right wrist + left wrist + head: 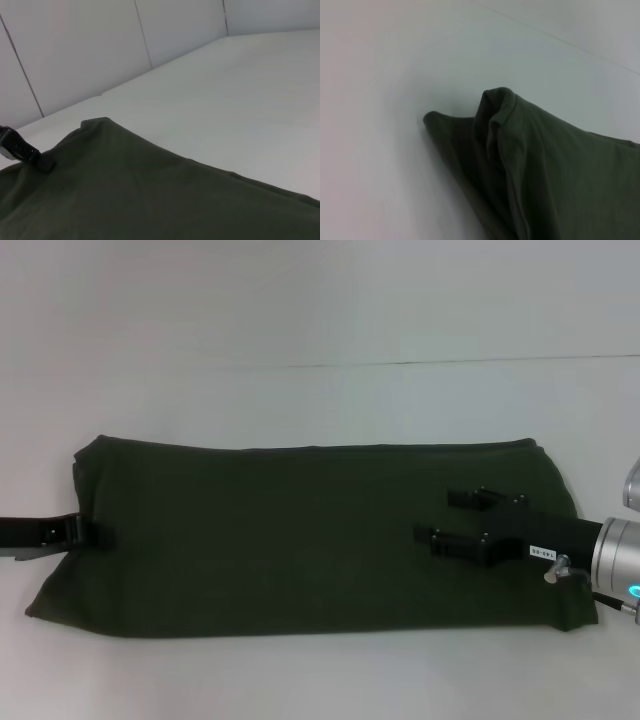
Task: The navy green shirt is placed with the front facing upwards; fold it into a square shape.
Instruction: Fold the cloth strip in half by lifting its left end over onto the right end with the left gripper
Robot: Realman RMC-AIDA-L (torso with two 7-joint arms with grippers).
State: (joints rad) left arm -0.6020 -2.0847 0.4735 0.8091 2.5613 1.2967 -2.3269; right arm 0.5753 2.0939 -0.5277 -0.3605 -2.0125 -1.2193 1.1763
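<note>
The navy green shirt [290, 540] lies on the white table as a long, flat band, plain green side up, with no lettering showing. My right gripper [435, 516] is over the shirt's right part, open, its two black fingers spread apart with nothing between them. My left gripper [85, 532] is at the shirt's left edge, its tip lying over the cloth there; it also shows in the right wrist view as the left gripper [22, 149] at that same edge. The left wrist view shows a raised, folded corner of the shirt [555, 165]. The right wrist view looks along the shirt [150, 200].
The white table [300, 300] stretches well beyond the shirt on the far side, with a thin seam line [450, 363] across it. A narrow strip of table lies in front of the shirt. Pale wall panels [75, 50] stand past the table.
</note>
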